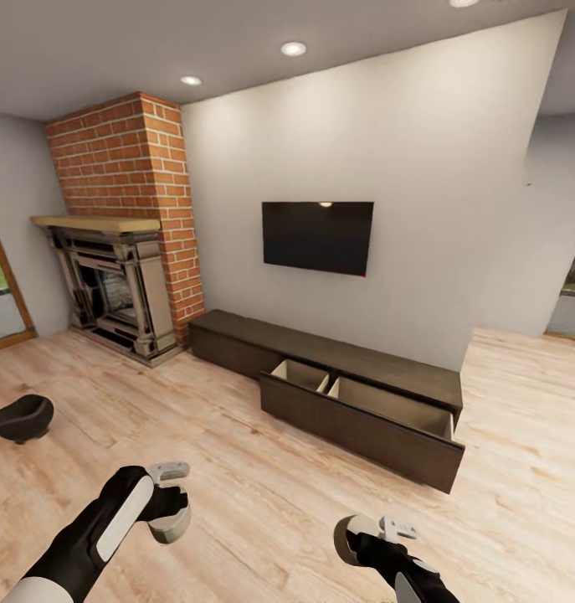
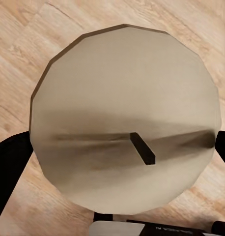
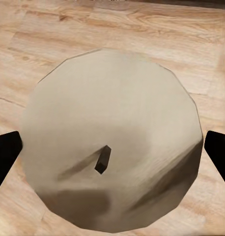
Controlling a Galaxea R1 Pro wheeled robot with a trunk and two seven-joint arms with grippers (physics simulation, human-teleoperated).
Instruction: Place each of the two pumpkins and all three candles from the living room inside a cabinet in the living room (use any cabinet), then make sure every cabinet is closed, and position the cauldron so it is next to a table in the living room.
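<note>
Both arms hang low over the wooden floor (image 1: 262,494), each holding a candle: the left gripper (image 1: 171,502) clamps one candle (image 2: 125,123), the right gripper (image 1: 367,536) another (image 3: 110,157). Ahead, the cabinet (image 1: 337,394) stands with a drawer (image 1: 362,423) pulled open; a black cauldron (image 1: 23,417) sits far left.

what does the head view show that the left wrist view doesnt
Head view alone: the long dark cabinet with its drawer pulled open, the wall TV, the brick fireplace and a black cauldron on the floor. Left wrist view alone: the candle's flat round top with its dark wick. Both share the pale candle in the left gripper and the wood floor.
</note>
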